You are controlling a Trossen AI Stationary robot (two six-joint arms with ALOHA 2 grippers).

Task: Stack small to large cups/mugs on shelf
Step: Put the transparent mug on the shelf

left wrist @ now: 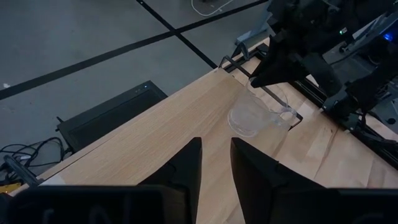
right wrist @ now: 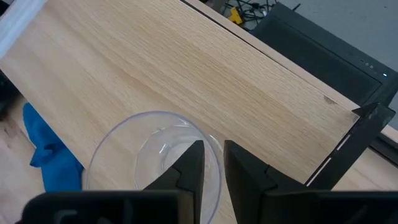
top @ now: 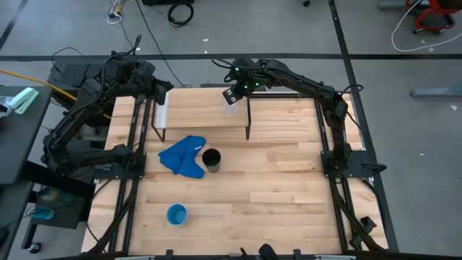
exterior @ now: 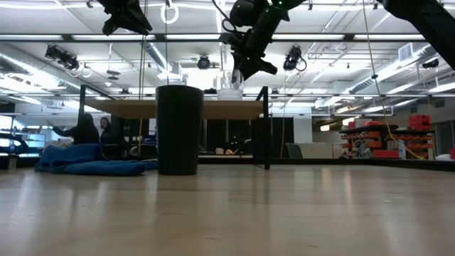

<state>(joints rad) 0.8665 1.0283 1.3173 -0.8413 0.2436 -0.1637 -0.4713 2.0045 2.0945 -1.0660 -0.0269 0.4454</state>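
Right hand (top: 231, 100) pinches clear cup's (top: 230, 110) rim over the shelf (top: 195, 108); left hand (top: 160, 88) slightly parted, empty, at shelf's left end; black cup (top: 211, 160) on tabletop (top: 274, 188).

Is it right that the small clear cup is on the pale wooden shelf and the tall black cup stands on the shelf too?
Only partly. The small clear see-through cup is on the pale light-wood shelf, but the tall black cylinder cup stands on the tabletop beside the blue cloth, as the high view shows.
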